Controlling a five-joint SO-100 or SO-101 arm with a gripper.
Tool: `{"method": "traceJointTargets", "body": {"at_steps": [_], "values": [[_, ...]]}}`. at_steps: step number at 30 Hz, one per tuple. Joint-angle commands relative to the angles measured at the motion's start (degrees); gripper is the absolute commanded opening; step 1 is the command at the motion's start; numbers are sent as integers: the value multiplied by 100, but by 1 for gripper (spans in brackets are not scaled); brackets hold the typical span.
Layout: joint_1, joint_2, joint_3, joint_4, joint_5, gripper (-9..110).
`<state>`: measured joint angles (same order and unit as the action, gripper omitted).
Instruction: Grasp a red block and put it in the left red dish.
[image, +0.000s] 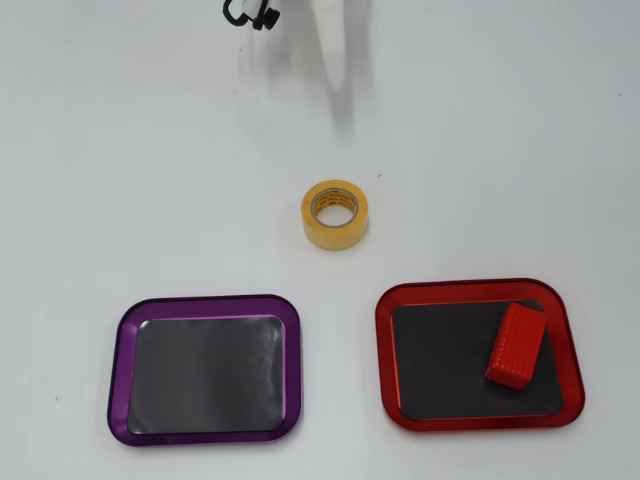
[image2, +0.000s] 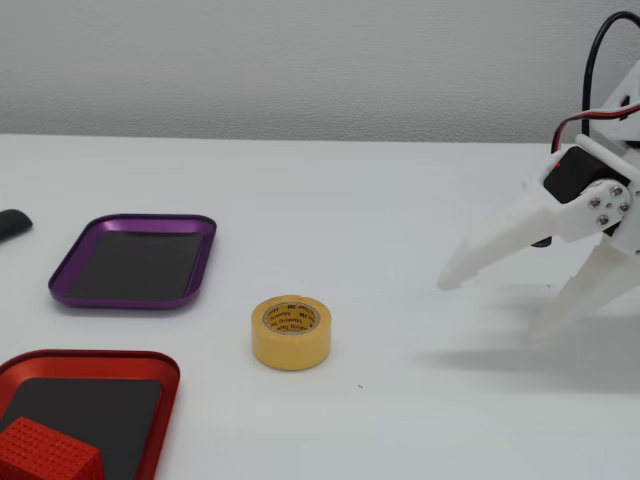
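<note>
The red block lies inside the red dish, on its dark floor near the right rim in the overhead view. In the fixed view the block and the dish are at the bottom left. My gripper is at the far right of the fixed view, low over the table, open and empty, far from the dish. In the overhead view only one white finger shows at the top edge.
A yellow tape roll stands mid-table between the gripper and the trays. A purple-rimmed tray lies empty beside the red dish. A small black object sits at the fixed view's left edge.
</note>
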<state>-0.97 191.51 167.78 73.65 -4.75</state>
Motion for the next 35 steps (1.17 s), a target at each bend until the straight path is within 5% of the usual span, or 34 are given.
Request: {"method": "traceJointTargets", "body": {"at_steps": [1, 13, 20, 35], "values": [[70, 677, 114, 62, 53, 29], [272, 659, 729, 18, 519, 28], [272, 659, 729, 18, 527, -2], [255, 659, 729, 9, 466, 0]]}}
